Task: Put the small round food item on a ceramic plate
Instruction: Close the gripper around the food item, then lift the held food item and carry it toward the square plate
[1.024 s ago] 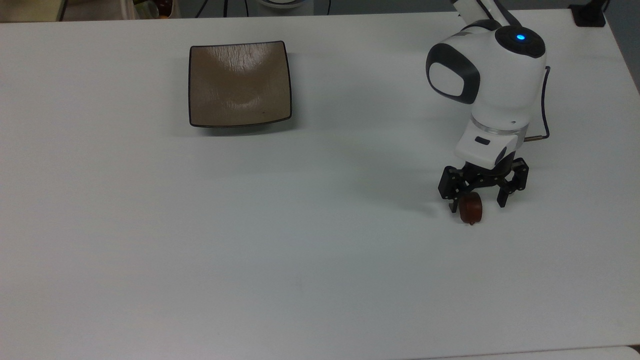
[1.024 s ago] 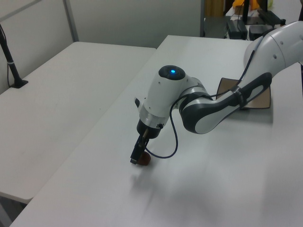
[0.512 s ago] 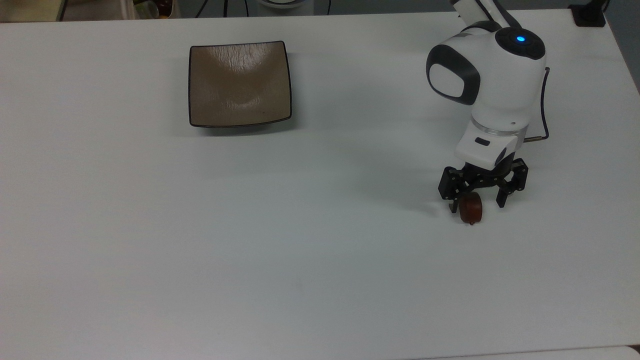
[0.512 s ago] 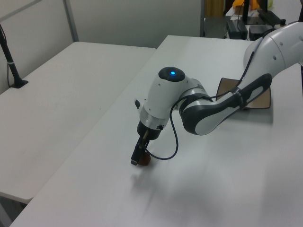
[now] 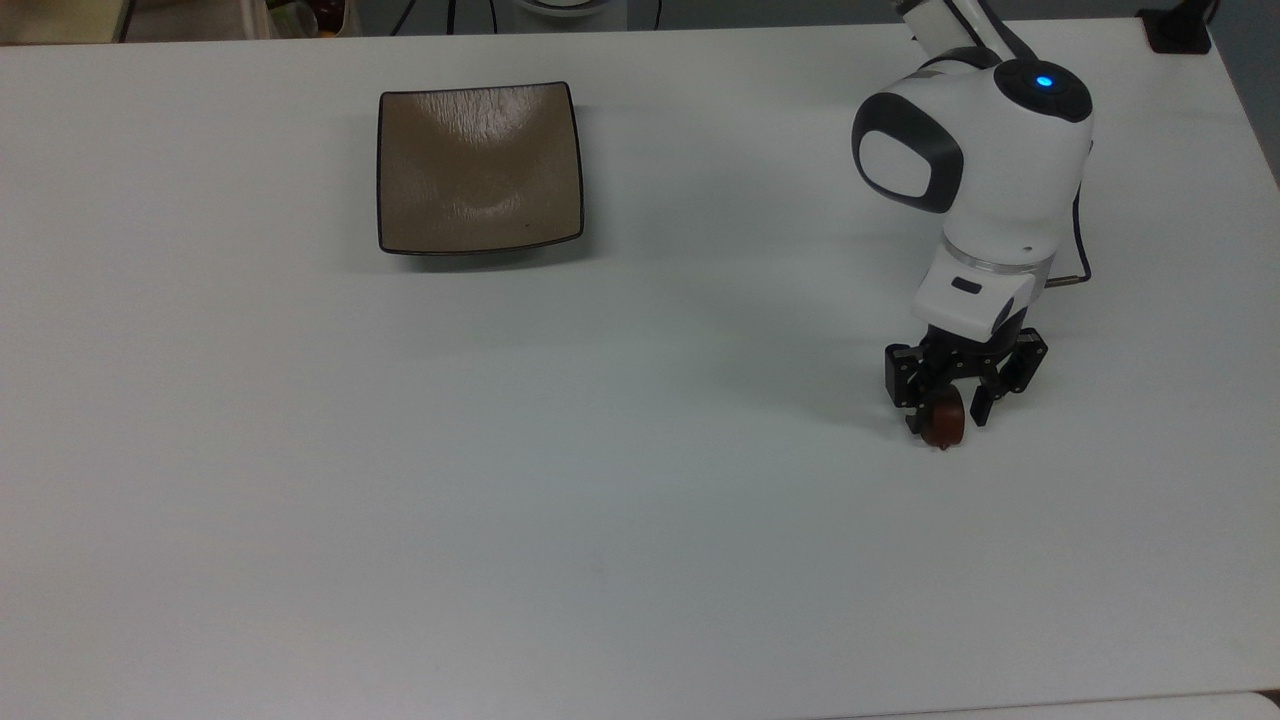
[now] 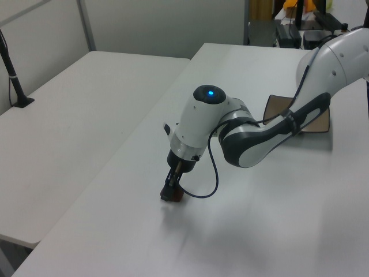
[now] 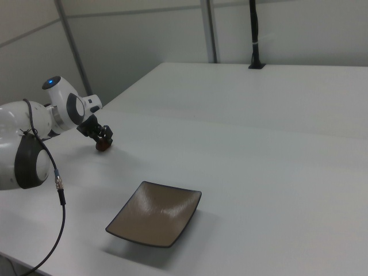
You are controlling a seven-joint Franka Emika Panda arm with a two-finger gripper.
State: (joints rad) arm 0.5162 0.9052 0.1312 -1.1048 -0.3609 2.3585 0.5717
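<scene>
The small round food item [image 5: 944,426], a glossy reddish-brown lump, rests on the white table at the top view's right. My gripper [image 5: 945,420] points down over it, and its black fingers [image 5: 980,405] are closing around it, not yet shut on it. In the left view the item [image 6: 177,197] peeks out under the gripper [image 6: 172,195]. In the right view the item [image 7: 102,146] lies at the far left. The ceramic plate [image 5: 480,165], square and tan with a dark rim, sits bare far off at the top view's upper left. My arm partly hides the plate [image 6: 275,105] in the left view.
The white table [image 5: 600,480] stretches wide between the item and the plate. A black cable [image 5: 1085,250] loops beside my wrist. A second white table [image 6: 75,109] stands at the left view's left, with a black post [image 6: 11,69] on it.
The fingers have drawn in from a wide spread and are still closing around the food item. The wrist has sunk slightly. The item and the plate have stayed in place.
</scene>
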